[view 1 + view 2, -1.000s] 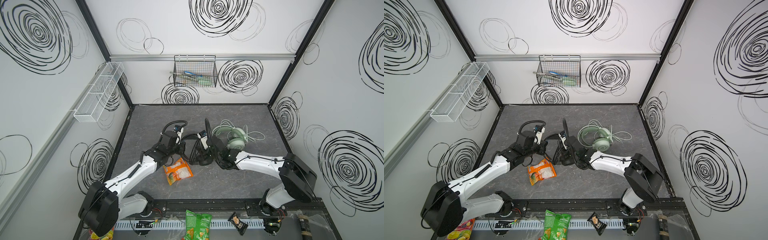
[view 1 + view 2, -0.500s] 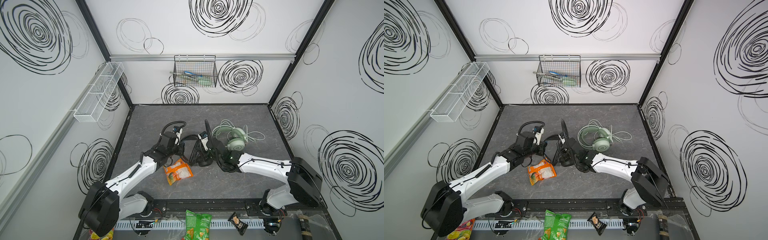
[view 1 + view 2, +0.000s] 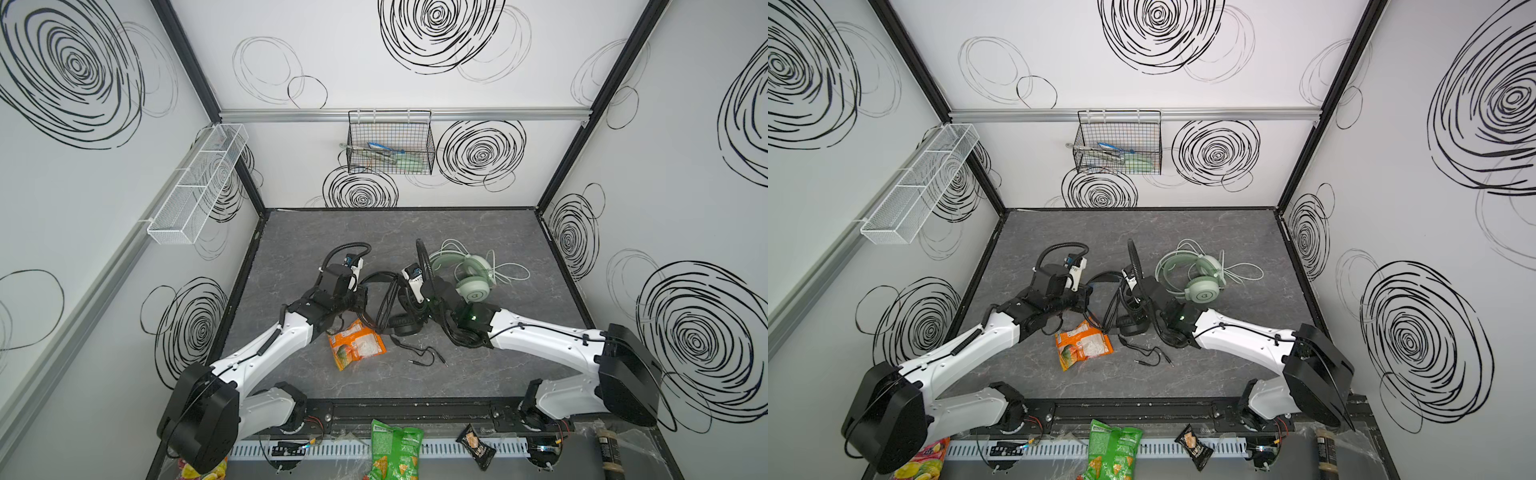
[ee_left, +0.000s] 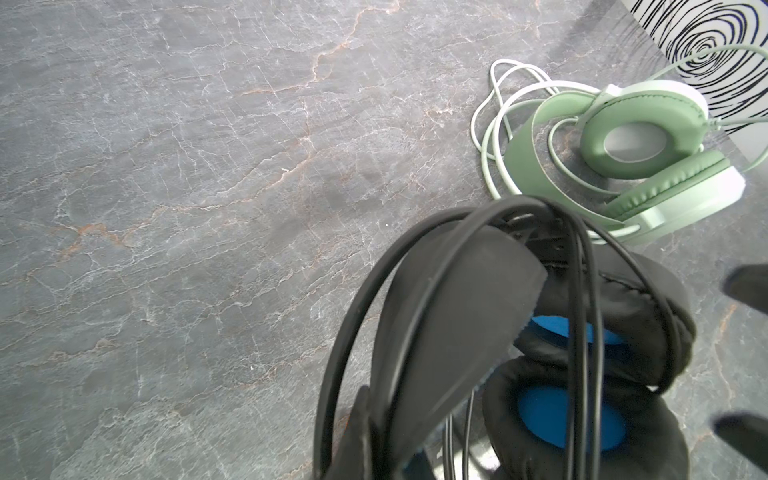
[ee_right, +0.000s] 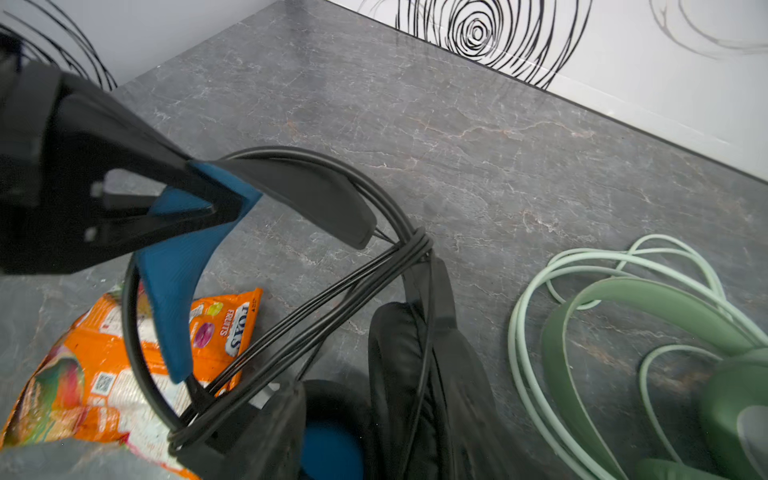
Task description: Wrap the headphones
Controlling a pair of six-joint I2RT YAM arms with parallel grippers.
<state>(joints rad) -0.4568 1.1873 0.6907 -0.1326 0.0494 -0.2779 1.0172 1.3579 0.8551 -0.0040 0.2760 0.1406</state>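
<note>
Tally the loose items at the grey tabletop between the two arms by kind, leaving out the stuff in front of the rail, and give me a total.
Headsets: 2 (black headset, mint-green headset)
Snack bags: 1 (orange snack bag)
Total: 3

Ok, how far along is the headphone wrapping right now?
Partly done. Several cable turns already cross the black headphones, which the left gripper clamps by the headband; the plug end lies loose. The right gripper is open. The green headphones and their cable lie unwrapped.
</note>
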